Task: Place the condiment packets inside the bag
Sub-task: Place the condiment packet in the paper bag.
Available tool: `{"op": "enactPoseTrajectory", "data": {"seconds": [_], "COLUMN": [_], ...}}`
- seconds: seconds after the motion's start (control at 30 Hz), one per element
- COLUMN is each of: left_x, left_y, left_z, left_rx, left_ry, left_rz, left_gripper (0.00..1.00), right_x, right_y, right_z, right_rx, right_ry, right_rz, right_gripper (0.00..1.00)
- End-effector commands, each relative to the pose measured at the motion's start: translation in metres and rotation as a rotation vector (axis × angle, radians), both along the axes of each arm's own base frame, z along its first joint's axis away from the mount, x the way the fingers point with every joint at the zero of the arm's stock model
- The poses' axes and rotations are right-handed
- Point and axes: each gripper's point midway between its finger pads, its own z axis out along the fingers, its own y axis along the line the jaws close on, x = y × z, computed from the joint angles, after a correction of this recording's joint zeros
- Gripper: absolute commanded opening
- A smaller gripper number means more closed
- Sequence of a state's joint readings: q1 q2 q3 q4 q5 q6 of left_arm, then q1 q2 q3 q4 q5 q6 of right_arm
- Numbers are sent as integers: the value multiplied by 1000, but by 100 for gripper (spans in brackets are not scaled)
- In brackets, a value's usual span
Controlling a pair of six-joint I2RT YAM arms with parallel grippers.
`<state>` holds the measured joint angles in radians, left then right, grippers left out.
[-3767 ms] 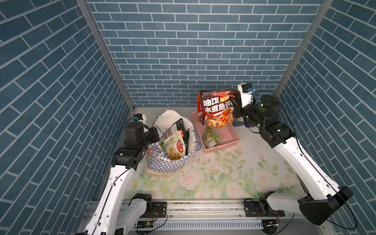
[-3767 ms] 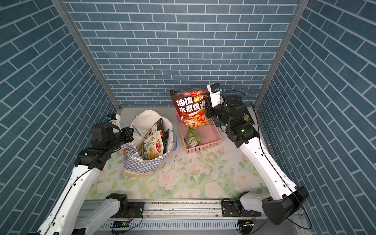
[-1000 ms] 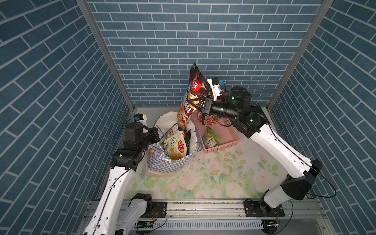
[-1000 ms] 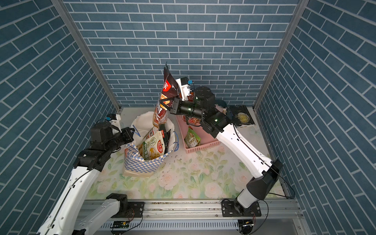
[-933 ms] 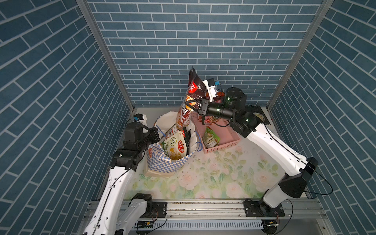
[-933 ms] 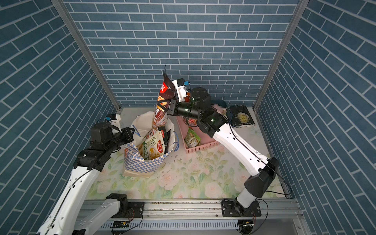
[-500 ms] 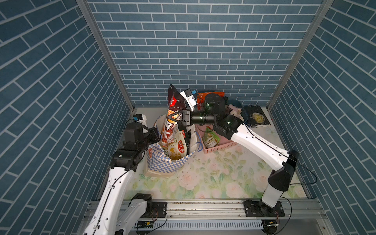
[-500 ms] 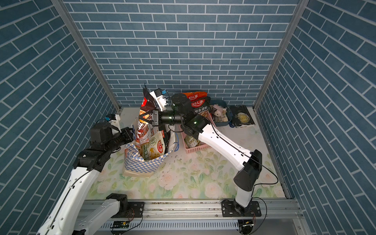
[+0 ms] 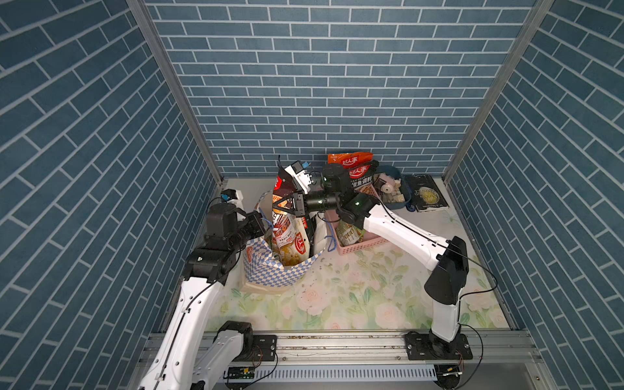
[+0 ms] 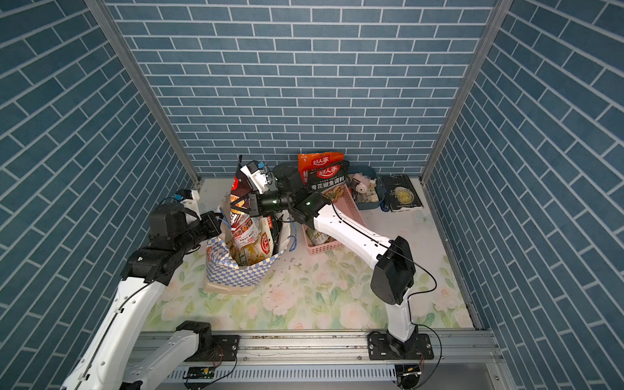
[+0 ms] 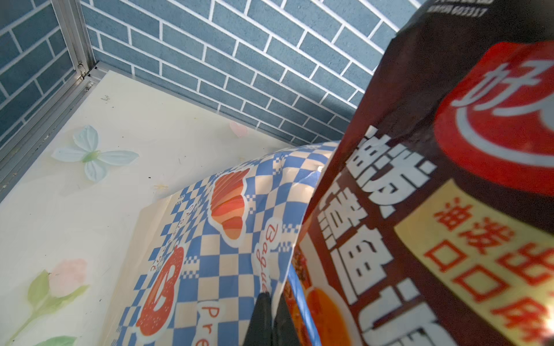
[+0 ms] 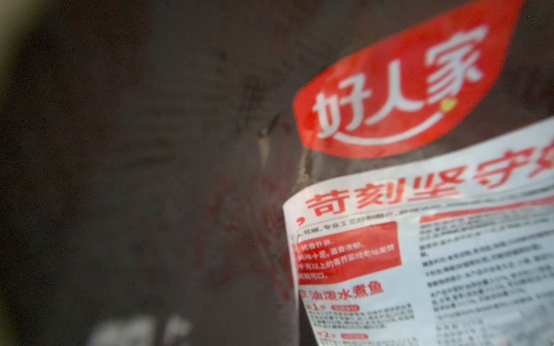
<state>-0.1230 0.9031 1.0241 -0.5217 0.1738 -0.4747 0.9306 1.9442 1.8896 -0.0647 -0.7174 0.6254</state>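
Observation:
The blue-and-white checkered bag (image 9: 275, 271) (image 10: 236, 270) stands open at the left of the table. My left gripper (image 9: 262, 225) (image 11: 272, 299) is shut on its near rim, and the bag's checkered wall (image 11: 209, 239) shows in the lower middle of the left wrist view. My right gripper (image 9: 280, 207) (image 10: 238, 205) is shut on a black condiment packet (image 9: 283, 189) (image 11: 434, 209) (image 12: 419, 90) that hangs upright with its lower end inside the bag's mouth. A pale packet (image 9: 300, 244) with a red logo leans inside the bag. An orange-red packet (image 9: 349, 158) and a dark one (image 9: 362, 177) stand in the basket.
A pink perforated basket (image 9: 359, 248) sits right of the bag, under my right forearm, with a green packet (image 9: 347, 231) in it. At the back right are a blue tub (image 9: 393, 189) of small pale items and a black book (image 9: 427, 194).
My right arm has swung the black packet leftward from above the basket to the bag and lowered it into the mouth. The left gripper has stayed on the rim.

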Motion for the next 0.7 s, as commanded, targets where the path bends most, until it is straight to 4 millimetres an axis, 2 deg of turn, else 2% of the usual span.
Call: {"op": "enactPoseTrajectory", "data": {"seconds": [0.0, 0.13, 0.27, 0.4, 0.53, 0.67], "left_x": [-3, -3, -4, -3, -4, 0], "left_y": [1, 2, 0, 4, 20, 20], "left_z": [-3, -9, -20, -34, -47, -51], "left_rx": [12, 12, -14, -62, -148, -213], "left_ry": [18, 29, 59, 94, 106, 106], "left_rz": [0, 5, 9, 50, 105, 103], "left_gripper": [0, 0, 0, 0, 0, 0], "right_x": [-10, -8, 6, 10, 2, -16], "right_y": [-1, 6, 16, 20, 15, 8], "right_z": [65, 60, 34, 20, 29, 49], "right_rx": [200, 226, 188, 169, 186, 255], "right_ry": [-217, -241, -225, -224, -260, -290], "right_rz": [66, 84, 51, 53, 80, 161], "right_gripper": [0, 0, 0, 0, 0, 0]}}
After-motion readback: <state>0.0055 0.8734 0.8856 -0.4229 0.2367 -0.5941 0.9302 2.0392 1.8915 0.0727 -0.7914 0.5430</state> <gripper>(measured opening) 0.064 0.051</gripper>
